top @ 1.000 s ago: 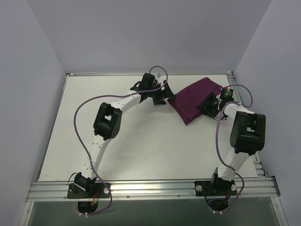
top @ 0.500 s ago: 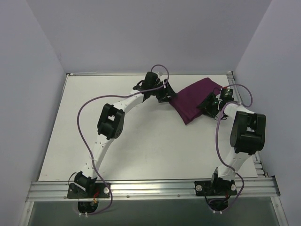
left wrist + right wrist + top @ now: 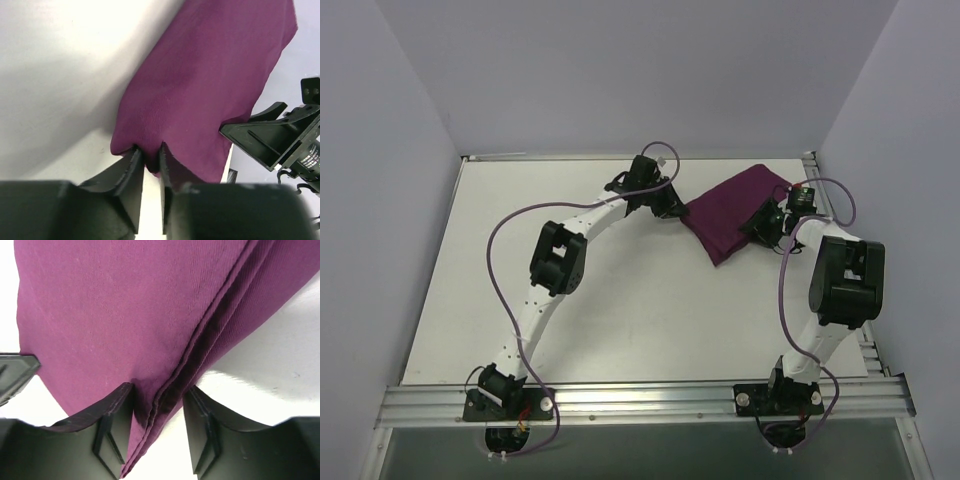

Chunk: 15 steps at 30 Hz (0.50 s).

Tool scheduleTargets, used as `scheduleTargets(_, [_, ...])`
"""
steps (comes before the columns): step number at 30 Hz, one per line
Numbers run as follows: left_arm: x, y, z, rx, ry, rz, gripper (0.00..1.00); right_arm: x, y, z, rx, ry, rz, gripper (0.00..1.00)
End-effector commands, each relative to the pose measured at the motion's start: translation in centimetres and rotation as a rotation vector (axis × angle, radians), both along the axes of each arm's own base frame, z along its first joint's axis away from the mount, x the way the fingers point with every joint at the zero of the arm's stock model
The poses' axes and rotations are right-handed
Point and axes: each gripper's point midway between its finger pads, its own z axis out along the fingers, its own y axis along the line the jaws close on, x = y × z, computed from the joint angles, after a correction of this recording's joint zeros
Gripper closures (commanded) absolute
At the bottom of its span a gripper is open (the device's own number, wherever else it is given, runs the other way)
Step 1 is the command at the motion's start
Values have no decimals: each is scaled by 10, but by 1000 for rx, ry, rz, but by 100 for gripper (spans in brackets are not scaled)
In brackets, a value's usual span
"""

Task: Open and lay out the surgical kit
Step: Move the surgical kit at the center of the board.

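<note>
The surgical kit [image 3: 728, 212] is a folded dark purple cloth bundle at the back right of the table; I see only its cloth. My left gripper [image 3: 676, 207] is at the bundle's left corner. In the left wrist view, the gripper [image 3: 149, 152] is shut on a small fold of the cloth [image 3: 200, 85]. My right gripper [image 3: 763, 222] is at the bundle's right edge. In the right wrist view, the gripper [image 3: 159, 392] straddles the layered hem of the cloth [image 3: 110, 305], still open, with white table showing beside the right finger.
The white table [image 3: 620, 300] has grey walls on three sides and metal rails along the front [image 3: 640, 400] and right edge [image 3: 870, 350]. The right gripper's fingers [image 3: 265, 142] show in the left wrist view, close across the bundle.
My left gripper has moved right to the cloth's left corner and shut on it. The right gripper's jaws have stayed open around the hem.
</note>
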Motion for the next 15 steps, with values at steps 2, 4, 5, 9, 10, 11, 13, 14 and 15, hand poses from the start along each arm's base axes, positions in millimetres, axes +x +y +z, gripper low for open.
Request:
scheduleTargets(2, [-8,14,12,12,11,-1,91,-17,7,-1,-12,47,38,65])
scheduleTargets(4, [-11,22,12,19,21,0,98,-20,12,-2,-8,49,48,69])
scheduleTargets(5, [-13,26,10,29,24,-1,98,-24,15,-4,-4,57,53,71])
scheduleTargets(9, [-19,44,13,45,33,11,98,-34,30,-2,11,54,76,74])
scheduleTargets(10, [-18,49,13,44,36,15,98,-36,35,3,10,41,85,74])
scheduleTargets(11, [-22,55,6,59,48,14,98,-44,39,0,22,57,81,74])
scheduleTargets(13, [-23,66,12,68,38,22,98,-51,50,5,34,50,99,75])
scheduleTargets(14, [-25,72,11,78,39,21,98,-54,54,6,42,53,95,75])
scheduleTargets(15, [-32,78,8,89,56,19,98,-61,59,4,46,63,100,75])
